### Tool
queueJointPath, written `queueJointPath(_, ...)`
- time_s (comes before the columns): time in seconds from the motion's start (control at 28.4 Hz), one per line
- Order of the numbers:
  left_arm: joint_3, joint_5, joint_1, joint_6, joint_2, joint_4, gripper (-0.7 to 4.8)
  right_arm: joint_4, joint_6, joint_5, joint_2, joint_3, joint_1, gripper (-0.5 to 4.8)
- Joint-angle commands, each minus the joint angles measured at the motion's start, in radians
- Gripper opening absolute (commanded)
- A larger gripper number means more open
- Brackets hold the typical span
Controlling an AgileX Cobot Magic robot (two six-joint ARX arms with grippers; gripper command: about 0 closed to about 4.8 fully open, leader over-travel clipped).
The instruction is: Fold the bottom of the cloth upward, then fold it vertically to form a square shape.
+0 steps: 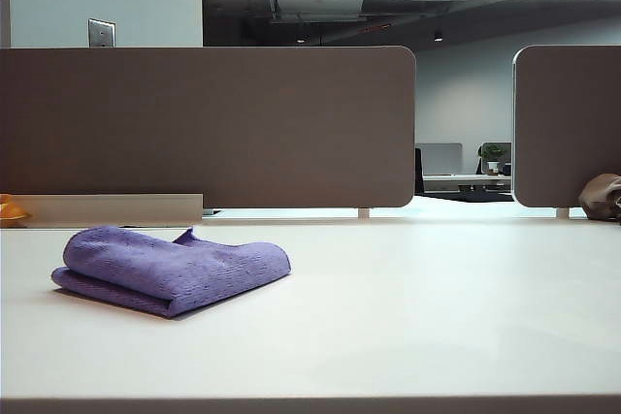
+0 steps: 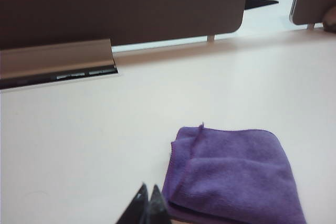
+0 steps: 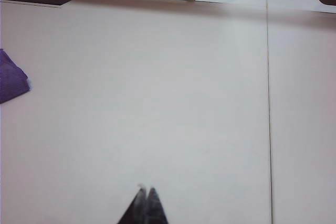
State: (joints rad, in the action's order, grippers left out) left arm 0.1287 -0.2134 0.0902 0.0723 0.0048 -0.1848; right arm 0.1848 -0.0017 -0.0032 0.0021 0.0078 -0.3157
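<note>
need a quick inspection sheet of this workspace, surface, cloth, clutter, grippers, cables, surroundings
surface: white table, mostly bare apart from the cloth.
job's things: purple cloth lies folded in layers on the table's left side, roughly square in the left wrist view; one corner sticks up at its back edge.
clutter: small orange thing at the far left edge; brown lumpy thing at the far right.
grippers: left gripper shut, empty, in the air, short of the cloth; right gripper shut, empty, over bare table.
cables: nothing seen.
surroundings: grey divider panels behind the table; office beyond, ceiling light on.
</note>
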Motion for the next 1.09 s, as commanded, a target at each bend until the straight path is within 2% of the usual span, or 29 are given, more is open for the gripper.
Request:
queueJointPath(0.04,-0.04,0.038,-0.002,0.003,0.001,0.076,-0.05,-0.004,-0.002,0.001,0.0,-0.007,0.0,0.0)
queueJointPath(0.28,-0.115,0.029,-0.002,-0.005,0.001,0.135,-0.05,-0.004,-0.002,0.001,0.0,-0.007,0.0,0.0)
queueJointPath(0.42,-0.122,0.031,-0.002,0.003,0.001,0.124,-0.05,-0.004,-0.002,0.001,0.0,-0.007,0.0,0.0)
queueJointPath(0.95,-0.122,0.237,-0.005,-0.002,0.001,0.001,-0.05,-0.004,-0.002,0.001,0.0,-0.007,0.0,0.0)
queueJointPath(1.02,-0.122,0.234,-0.037,-0.014,0.001,-0.002,-0.05,-0.004,-0.002,0.001,0.0,-0.007,0.0,0.0)
queueJointPath(1.09,-0.122,0.234,-0.098,-0.064,0.001,-0.002,-0.05,-0.004,-0.002,0.001,0.0,-0.007,0.0,0.0)
